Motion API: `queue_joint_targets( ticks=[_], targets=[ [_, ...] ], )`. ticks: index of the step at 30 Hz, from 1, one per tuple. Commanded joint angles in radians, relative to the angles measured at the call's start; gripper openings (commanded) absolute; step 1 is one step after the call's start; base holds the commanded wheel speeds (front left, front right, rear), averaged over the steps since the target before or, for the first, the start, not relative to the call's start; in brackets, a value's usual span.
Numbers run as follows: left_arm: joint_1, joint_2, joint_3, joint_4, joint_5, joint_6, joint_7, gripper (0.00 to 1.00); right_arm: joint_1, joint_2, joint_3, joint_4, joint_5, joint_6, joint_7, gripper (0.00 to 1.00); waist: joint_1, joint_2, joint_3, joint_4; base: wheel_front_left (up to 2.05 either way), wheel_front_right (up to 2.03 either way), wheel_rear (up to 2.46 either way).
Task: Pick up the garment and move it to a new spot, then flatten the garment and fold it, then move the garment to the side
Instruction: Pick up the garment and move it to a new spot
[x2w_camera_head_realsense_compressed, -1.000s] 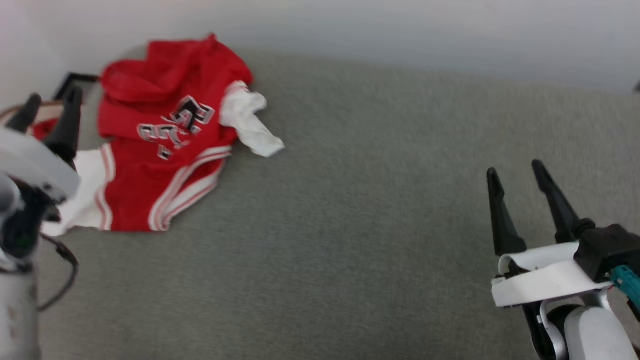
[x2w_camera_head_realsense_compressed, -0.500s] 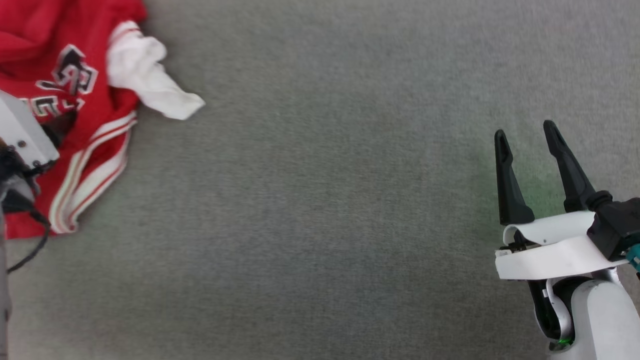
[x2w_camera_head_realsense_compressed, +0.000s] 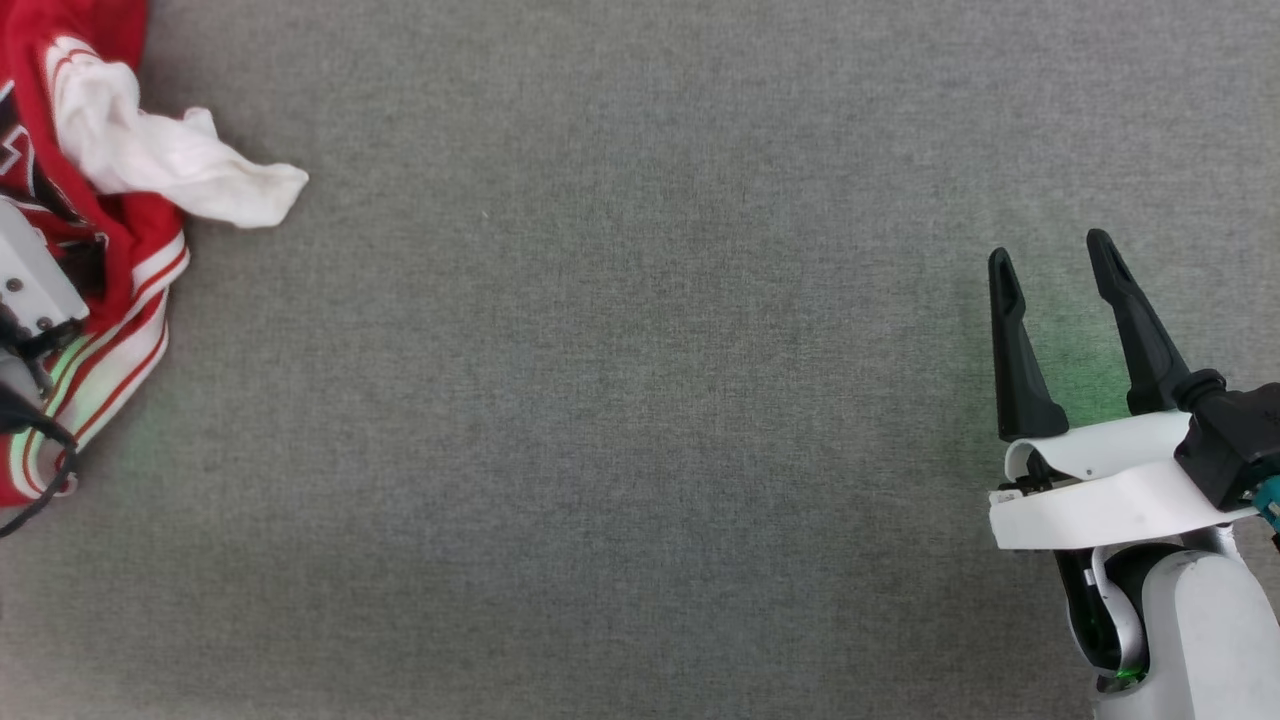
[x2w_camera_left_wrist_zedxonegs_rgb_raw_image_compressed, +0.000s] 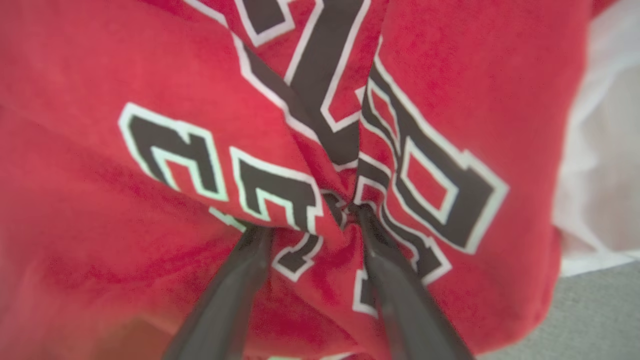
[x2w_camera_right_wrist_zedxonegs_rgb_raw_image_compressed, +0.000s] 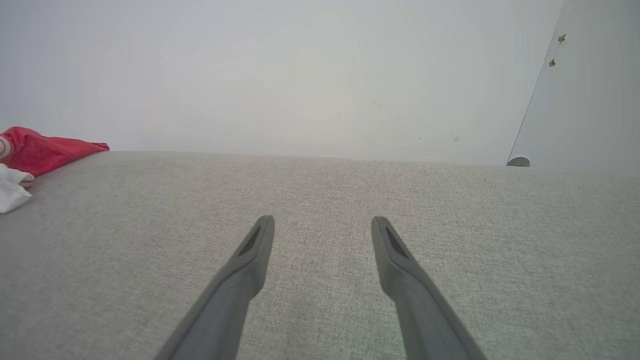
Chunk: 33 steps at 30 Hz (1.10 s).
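Red cloth everywhere on the left wrist view! The garment (x2w_camera_left_wrist_zedxonegs_rgb_raw_image_compressed: 150, 75) lies crumpled at the far left of the grey surface (x2w_camera_head_realsense_compressed: 640, 400), one white sleeve (x2w_camera_head_realsense_compressed: 170, 170) flopped out towards the open middle. And the left gripper (x2w_camera_left_wrist_zedxonegs_rgb_raw_image_compressed: 311, 220) is right in it: both tips pressed into the front of the shirt, jaws wide apart, a ridge of fabric with the black lettering (x2w_camera_left_wrist_zedxonegs_rgb_raw_image_compressed: 430, 180) bunched up between them. Nothing pinched yet, as far as I can see. The cloth sits between the fingers but they are not clamped on it.

Over on the other side, the right gripper (x2w_camera_head_realsense_compressed: 1049, 245) hangs above bare grey, well apart from the shirt, jaws spread wide and holding nothing.

So this looks like the pick-up, the very first step. To do it well, I'd say: close firmly on that ridge and make sure it's a thick fold, not a single thin layer that could slide out on the lift. Keep the tips down in the cloth while they close, so the pinch gathers fabric instead of skating over it. Then lift straight up before carrying across, or the hem and that loose sleeve will drag. There's plenty of free surface in the middle to set it down, within reach of the right arm for the flattening to come.
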<state>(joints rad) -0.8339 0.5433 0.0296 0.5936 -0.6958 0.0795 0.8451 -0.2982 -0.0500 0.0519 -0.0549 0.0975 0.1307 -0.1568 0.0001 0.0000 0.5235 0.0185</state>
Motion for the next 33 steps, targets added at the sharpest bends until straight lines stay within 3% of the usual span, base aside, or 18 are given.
queue_joint_targets(
  ticks=[1,14,22,33],
  targets=[
    [0.018,-0.046,-0.016,0.039,-0.011,-0.017,-0.021,0.00,-0.004,-0.001,0.002,0.007,0.008,0.000,-0.001,1.00,-0.0001,0.0000,-0.029,0.008,0.00,0.00,0.00],
    [-0.096,0.047,-0.048,0.037,0.086,-0.120,-0.260,0.00,0.072,-0.001,-0.008,0.064,0.046,0.000,-0.019,1.00,-0.0001,0.0000,-0.227,0.052,0.00,0.00,0.00],
    [-0.213,0.065,-0.108,0.045,0.154,-0.174,-0.414,0.00,0.119,-0.001,-0.010,0.090,0.075,0.000,-0.032,1.00,-0.0001,0.0000,-0.335,0.076,0.00,0.00,0.00],
    [-0.312,0.022,-0.210,-0.027,0.158,-0.198,-0.343,0.00,0.155,-0.001,-0.036,0.113,0.103,0.000,-0.052,1.00,-0.0001,0.0000,-0.441,0.085,0.00,0.00,0.00]
  ],
)
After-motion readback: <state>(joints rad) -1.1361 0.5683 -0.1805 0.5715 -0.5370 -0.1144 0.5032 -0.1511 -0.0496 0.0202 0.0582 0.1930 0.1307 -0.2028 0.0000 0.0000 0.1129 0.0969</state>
